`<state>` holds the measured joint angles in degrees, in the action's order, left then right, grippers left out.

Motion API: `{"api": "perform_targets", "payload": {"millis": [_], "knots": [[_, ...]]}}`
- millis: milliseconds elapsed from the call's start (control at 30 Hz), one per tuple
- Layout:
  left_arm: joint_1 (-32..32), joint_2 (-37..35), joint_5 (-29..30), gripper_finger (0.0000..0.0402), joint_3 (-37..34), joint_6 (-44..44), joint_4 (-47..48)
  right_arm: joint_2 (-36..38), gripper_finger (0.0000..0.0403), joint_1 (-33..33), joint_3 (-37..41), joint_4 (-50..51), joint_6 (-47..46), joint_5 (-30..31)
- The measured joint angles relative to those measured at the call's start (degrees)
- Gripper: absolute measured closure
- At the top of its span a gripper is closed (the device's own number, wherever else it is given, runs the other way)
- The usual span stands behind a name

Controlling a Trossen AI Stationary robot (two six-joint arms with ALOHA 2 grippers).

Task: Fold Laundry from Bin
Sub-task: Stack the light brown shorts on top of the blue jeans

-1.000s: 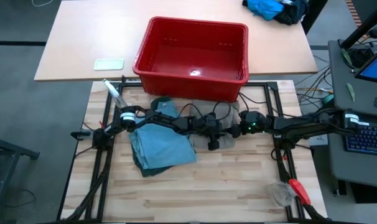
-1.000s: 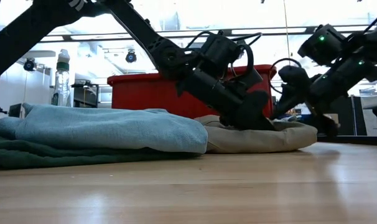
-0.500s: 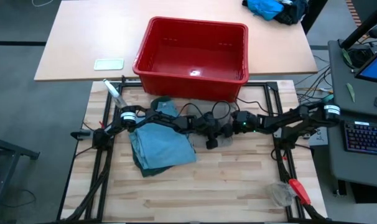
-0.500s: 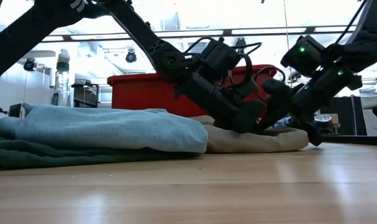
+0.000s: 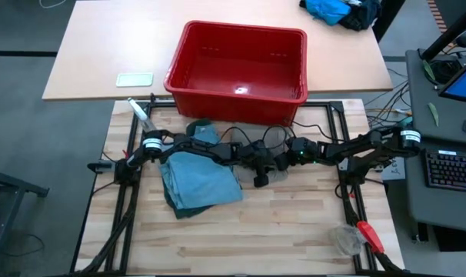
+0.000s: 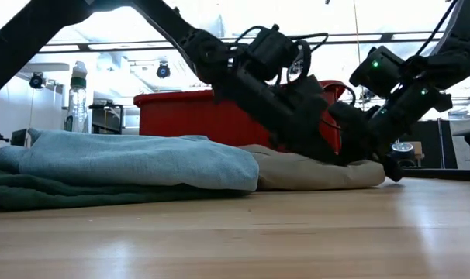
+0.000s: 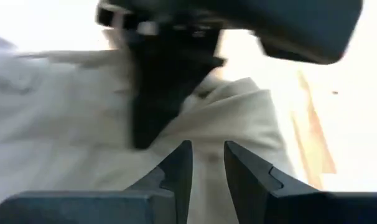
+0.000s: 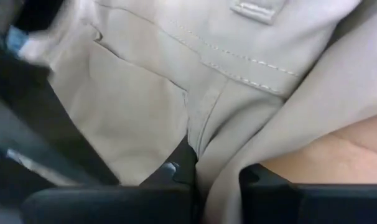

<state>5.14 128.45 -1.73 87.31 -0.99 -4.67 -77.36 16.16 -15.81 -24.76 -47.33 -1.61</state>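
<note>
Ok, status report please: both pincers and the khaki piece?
Right pincer shut on khaki piece. Left pincer pinching same piece. Folded blue and green garments beside, nothing blocking.

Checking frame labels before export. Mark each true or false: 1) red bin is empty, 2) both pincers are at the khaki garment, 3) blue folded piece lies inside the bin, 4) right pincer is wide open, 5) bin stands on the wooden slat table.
1) True: the red bin holds nothing.
2) True: left pincer and right pincer meet at the khaki garment.
3) False: the blue folded piece lies on the wooden slat table.
4) False: it is shut on the khaki fabric.
5) False: it stands on the pale table behind.
</note>
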Motion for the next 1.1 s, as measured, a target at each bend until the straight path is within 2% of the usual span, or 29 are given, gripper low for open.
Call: {"api": "perform_targets", "payload": {"millis": [167,400,633,867,1100], "knots": [[0.18,-3.23,0.74,0.0324,-0.02,2.17,7.21,5.57,0.0379,-0.01,-0.04,10.83,-0.02,-0.37],[0.44,-5.42,0.75,0.0323,-0.06,9.52,16.31,17.67,0.0381,-0.47,0.09,26.89,0.02,0.40],[1.38,-9.40,2.64,0.0285,-2.27,16.14,23.17,26.96,0.0382,-3.12,0.13,38.37,-0.67,6.92],[2.41,-15.70,6.84,0.0209,-10.94,25.11,19.66,29.15,0.0382,-4.68,0.13,39.13,0.69,8.13],[4.80,-16.18,6.74,0.0124,-17.45,34.63,5.22,28.87,0.0381,-5.37,0.13,39.13,2.33,8.81]]}}
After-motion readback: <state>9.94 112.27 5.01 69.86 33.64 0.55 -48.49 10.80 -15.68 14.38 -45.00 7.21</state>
